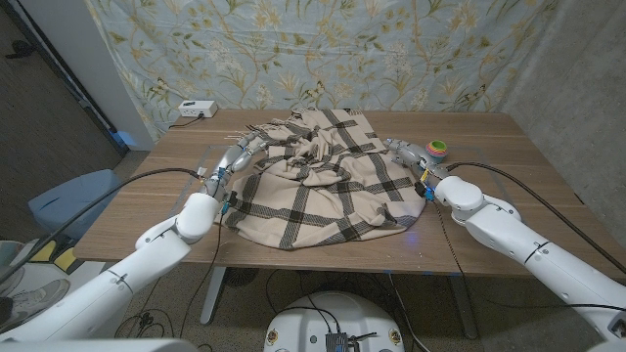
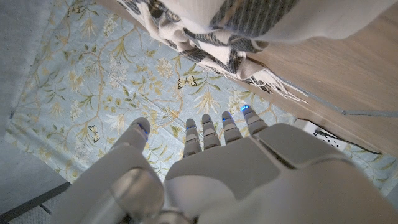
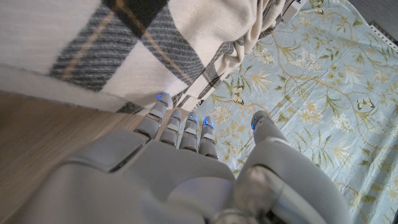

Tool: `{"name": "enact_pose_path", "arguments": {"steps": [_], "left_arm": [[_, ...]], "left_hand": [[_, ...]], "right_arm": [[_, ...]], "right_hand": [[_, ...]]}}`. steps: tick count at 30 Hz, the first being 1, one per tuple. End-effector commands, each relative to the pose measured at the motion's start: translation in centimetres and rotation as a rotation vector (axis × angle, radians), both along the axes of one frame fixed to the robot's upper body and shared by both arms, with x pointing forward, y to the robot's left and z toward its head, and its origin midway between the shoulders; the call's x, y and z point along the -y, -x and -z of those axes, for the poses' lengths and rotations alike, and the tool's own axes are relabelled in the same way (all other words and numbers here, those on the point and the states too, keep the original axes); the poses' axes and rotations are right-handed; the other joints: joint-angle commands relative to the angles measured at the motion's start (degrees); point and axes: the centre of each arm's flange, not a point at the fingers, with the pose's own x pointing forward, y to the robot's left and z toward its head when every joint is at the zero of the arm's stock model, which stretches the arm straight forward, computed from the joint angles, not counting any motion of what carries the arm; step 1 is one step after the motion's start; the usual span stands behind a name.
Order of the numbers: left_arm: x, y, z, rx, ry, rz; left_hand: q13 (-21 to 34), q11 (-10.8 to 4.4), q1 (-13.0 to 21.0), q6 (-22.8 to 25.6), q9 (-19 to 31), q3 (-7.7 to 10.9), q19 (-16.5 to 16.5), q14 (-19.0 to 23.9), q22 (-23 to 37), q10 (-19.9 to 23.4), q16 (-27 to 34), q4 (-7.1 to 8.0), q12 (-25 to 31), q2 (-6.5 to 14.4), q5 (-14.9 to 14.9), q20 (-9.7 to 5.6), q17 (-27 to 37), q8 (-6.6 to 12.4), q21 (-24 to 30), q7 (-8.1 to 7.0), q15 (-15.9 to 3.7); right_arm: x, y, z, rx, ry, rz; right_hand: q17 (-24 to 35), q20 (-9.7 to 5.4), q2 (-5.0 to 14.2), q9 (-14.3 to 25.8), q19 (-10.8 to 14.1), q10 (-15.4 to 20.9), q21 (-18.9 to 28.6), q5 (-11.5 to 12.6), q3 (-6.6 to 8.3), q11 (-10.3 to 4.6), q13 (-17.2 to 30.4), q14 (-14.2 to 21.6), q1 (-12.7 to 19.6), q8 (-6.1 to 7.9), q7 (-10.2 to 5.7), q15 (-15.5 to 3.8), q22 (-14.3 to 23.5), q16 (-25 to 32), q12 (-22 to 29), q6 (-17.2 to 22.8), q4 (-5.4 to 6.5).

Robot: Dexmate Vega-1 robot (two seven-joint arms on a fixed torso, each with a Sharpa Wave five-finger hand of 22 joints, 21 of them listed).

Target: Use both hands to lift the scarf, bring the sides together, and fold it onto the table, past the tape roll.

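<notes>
I see a wooden table (image 1: 509,147) before a floral curtain (image 1: 411,49), with a white box (image 1: 197,110) at its far left corner; no writing is legible. The plaid scarf (image 1: 323,186) lies rumpled mid-table, running from near edge to far edge. My left hand (image 1: 238,156) and right hand (image 1: 411,156) flank it, fingers extended, holding nothing. A colourful tape roll (image 1: 437,149) sits just beyond the right hand.

Both arms: glossy white rounded shells, ball-shaped joint housings, a black cable running along each. Left robot hand (image 1: 237,156) and right robot hand (image 1: 409,154): silver-grey metal fingers (small blue lights at the tips, seen in both wrist views).
</notes>
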Motion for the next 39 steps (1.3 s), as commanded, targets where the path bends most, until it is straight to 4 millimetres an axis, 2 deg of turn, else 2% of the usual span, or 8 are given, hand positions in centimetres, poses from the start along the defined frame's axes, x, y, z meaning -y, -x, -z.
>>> {"name": "enact_pose_path", "arguments": {"steps": [1, 13, 39], "left_arm": [[0.2, 3.0, 0.8, 0.012, -0.171, -0.069], [-0.4, 5.1, 2.1, -0.03, -0.25, -0.114], [-1.2, 6.3, 3.1, -0.049, -0.299, -0.134]], "left_hand": [[0.3, -0.19, 0.9, 1.3, 0.3, 0.11, -0.4, 0.0, 0.1, 1.3, 0.0, -0.93, 0.4, 0.0, -0.1, 0.39, 0.3, 0.4, 0.0, 0.01, -0.08], [0.4, -0.19, 1.7, 2.0, 0.4, 0.1, -0.8, -1.1, 0.1, 1.6, -0.5, -2.05, 0.2, -0.4, -0.2, 0.09, 0.3, 0.27, -0.2, -0.37, -0.11], [0.4, -0.19, 2.8, 2.1, 0.4, 0.07, -0.6, -1.5, 0.1, 1.4, -0.4, -3.53, -0.3, -0.8, -0.3, -0.02, 0.4, -0.29, -0.2, -0.29, -0.13]], "right_arm": [[-1.0, 2.1, 1.4, -0.007, 0.098, 0.041], [-2.0, 4.3, 2.4, -0.027, 0.21, 0.088], [-4.1, 9.7, 4.6, -0.072, 0.432, 0.271]], "right_hand": [[0.3, 0.14, 0.02, 0.3, 0.4, 0.8, 0.2, -0.3, 0.1, -0.02, 0.2, 0.6, 1.0, 0.22, -0.22, -0.16, 0.3, 0.3, 0.3, 0.6, -0.47], [0.4, 0.0, 0.19, 0.3, 0.6, 1.3, 0.3, -0.6, 0.29, -0.23, 0.2, 0.9, 1.6, 0.19, -0.27, -0.36, 0.3, 0.3, 0.4, 1.0, -0.9], [0.5, -0.11, -0.29, 0.4, 0.7, 2.4, 0.3, -1.2, 0.4, -0.58, 0.2, 1.7, 3.1, 0.2, -0.15, -1.46, 0.3, 0.4, 0.5, 2.0, -2.09]]}}
